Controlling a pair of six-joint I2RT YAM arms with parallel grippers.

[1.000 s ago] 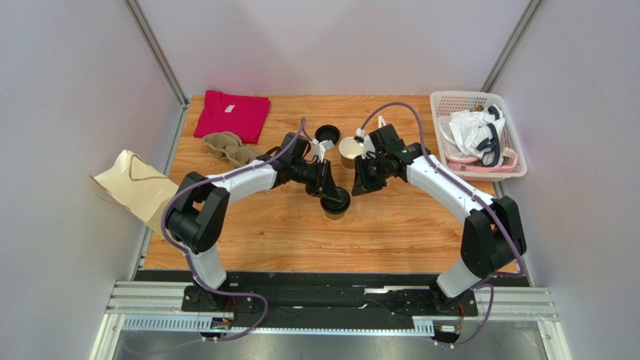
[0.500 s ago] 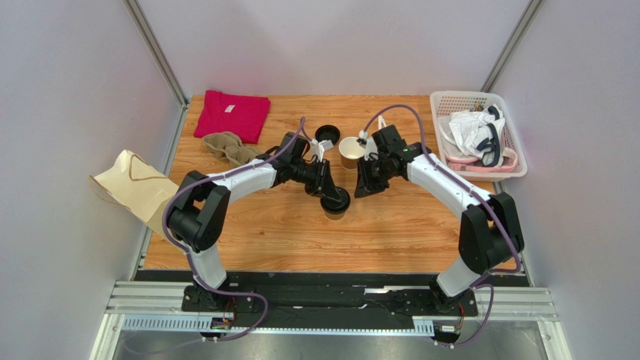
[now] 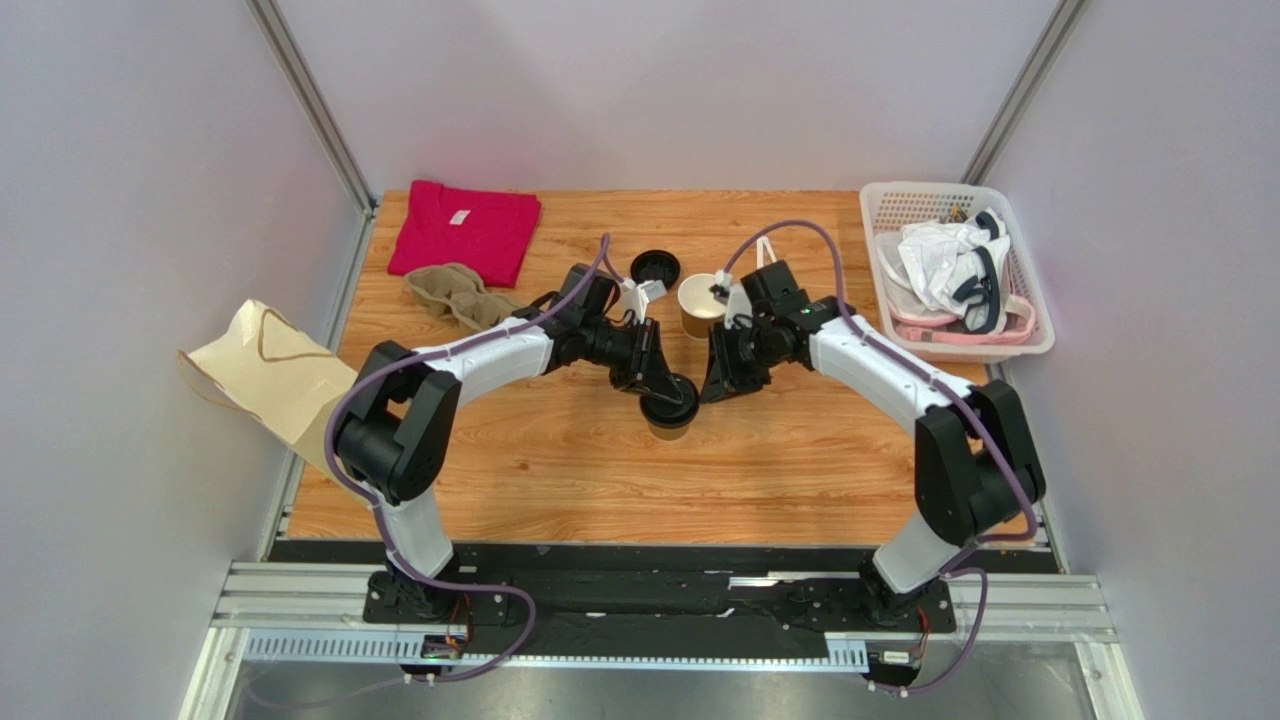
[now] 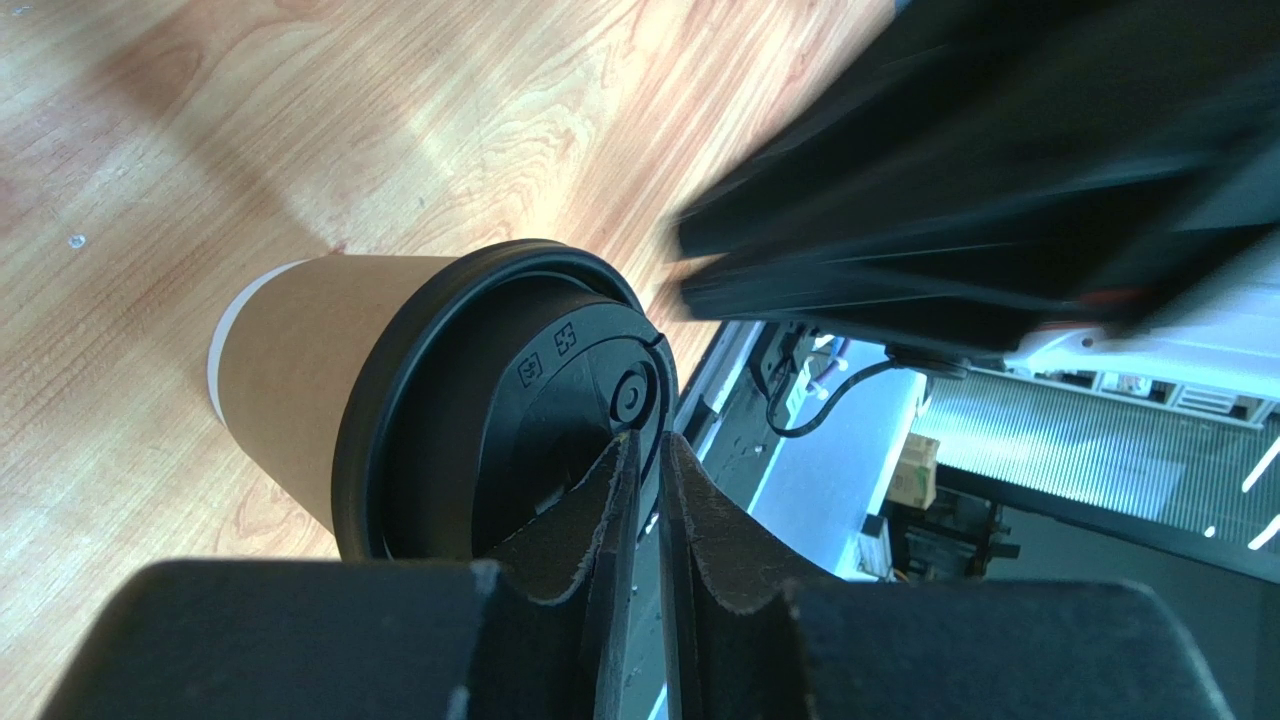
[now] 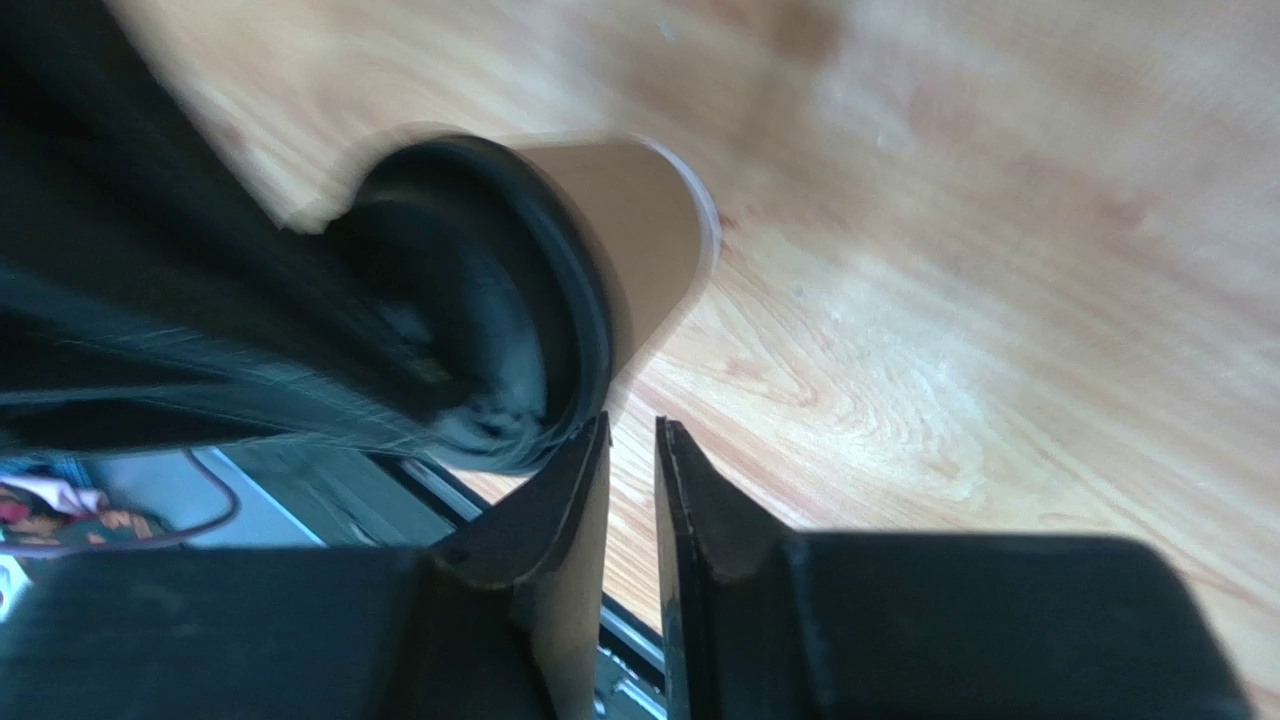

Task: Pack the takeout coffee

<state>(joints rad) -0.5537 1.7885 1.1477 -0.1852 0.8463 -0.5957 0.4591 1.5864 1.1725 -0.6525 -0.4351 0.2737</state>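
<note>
The takeout coffee [image 3: 672, 410], a tan paper cup with a black lid, stands mid-table. It also shows in the left wrist view [image 4: 323, 375] and blurred in the right wrist view [image 5: 631, 240]. My left gripper [image 3: 658, 393] is shut and empty, its tips over the lid [image 4: 639, 440]. My right gripper [image 3: 711, 386] is slightly open and empty just right of the cup, its tips beside the lid's rim [image 5: 631, 426]. Its body shows blurred in the left wrist view [image 4: 992, 165].
An open tan cup [image 3: 699, 302] and a loose black lid [image 3: 654, 267] sit behind the grippers. A brown cup carrier [image 3: 460, 296] and red shirt [image 3: 463, 228] lie back left. A paper bag [image 3: 268, 368] hangs off the left edge. A white basket [image 3: 962, 270] of clothes stands back right.
My right gripper has opened slightly but barely moved. The left arm and the cup have hardly moved.
</note>
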